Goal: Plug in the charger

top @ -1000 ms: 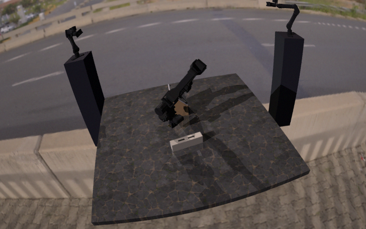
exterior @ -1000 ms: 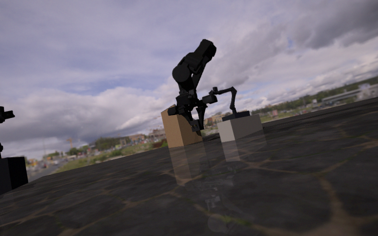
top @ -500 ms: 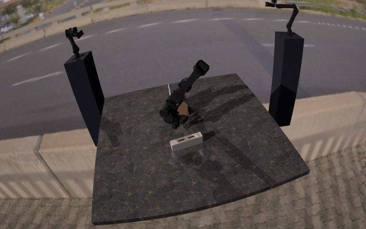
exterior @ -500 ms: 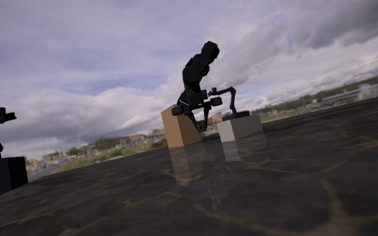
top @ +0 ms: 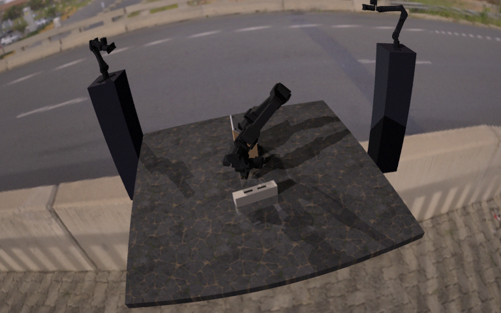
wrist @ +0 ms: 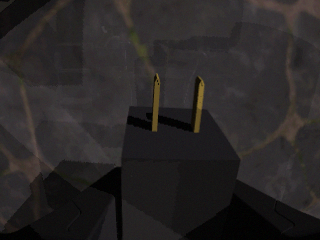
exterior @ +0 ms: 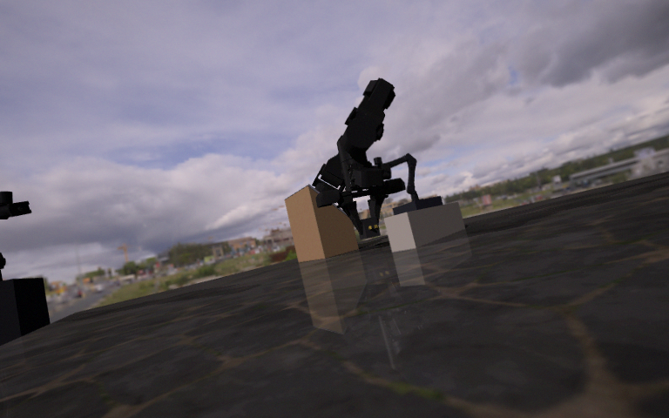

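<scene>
Gripped for plugging, not yet in the strip

Clamped at the gripper [top: 244, 175] [exterior: 368, 227] [wrist: 166, 179]: the black charger [exterior: 367, 233] [wrist: 180, 185], narrowed upon from both sides, with the pronged face left free. Seemingly held just above the dark table [top: 184, 258] [exterior: 147, 364] [wrist: 40, 60], beside the power strip [top: 254, 197] [exterior: 400, 232] and apart from it. In the top view, too dark and small to tell from the fingers.

Gripped by opposite flanks, probably to resist twisting under the shutter's push. Pointing sideways out of the body, by the exterior and wrist views: two brass-yellow prongs [exterior: 370, 227] [wrist: 155, 105], flat, parallel, narrowed at the tips. Facing up on the strip: two pairs of dark slots [top: 248, 191]. Likely needed next, then: a lift, a turn to bring the prongs downward, and careful squaring over the left outlet before a straight push. At risk otherwise: one prong catching first, with the shutter staying closed, or the body slipping round between the fingers.

In make, a plain, sharp-edged box for the charger, matt and dark; a long, pale, smooth block for the strip. Behind, close to the arm [top: 260, 118] [exterior: 365, 131], a tan block [top: 254, 151] [exterior: 301, 226], perhaps cardboard or wood. Underneath, near-black stone veined in brown, glossy enough for reflections of both blocks.
</scene>
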{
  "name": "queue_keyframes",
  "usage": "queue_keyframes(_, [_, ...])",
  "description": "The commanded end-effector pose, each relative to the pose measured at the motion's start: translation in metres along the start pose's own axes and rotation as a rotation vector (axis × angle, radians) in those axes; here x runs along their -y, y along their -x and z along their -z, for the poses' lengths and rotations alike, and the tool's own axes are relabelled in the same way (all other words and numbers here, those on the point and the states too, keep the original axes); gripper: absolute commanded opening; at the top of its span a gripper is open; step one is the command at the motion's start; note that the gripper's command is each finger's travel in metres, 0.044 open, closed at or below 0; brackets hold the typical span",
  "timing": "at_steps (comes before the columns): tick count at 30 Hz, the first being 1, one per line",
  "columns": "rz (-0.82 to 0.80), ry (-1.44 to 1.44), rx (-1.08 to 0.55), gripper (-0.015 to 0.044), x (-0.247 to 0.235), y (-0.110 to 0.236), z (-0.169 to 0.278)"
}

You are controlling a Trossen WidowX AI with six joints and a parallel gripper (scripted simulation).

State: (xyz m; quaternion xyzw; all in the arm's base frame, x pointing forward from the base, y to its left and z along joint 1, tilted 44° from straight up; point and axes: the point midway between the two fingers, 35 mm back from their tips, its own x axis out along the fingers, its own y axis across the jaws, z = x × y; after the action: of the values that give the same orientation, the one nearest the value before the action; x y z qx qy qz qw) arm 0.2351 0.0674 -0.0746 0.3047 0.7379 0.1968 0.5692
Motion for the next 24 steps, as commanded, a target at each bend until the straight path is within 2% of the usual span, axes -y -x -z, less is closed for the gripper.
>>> queue_keyframes(1, [-0.001, 0.084, 0.009, 0.0, -0.007, -0.001, -0.001])
queue_keyframes(18, [0.014, 0.491, 0.006, 0.0, -0.035, -0.017, 0.002])
queue_keyframes(24, [0.014, 0.496, 0.006, 0.0, -0.038, -0.017, -0.001])
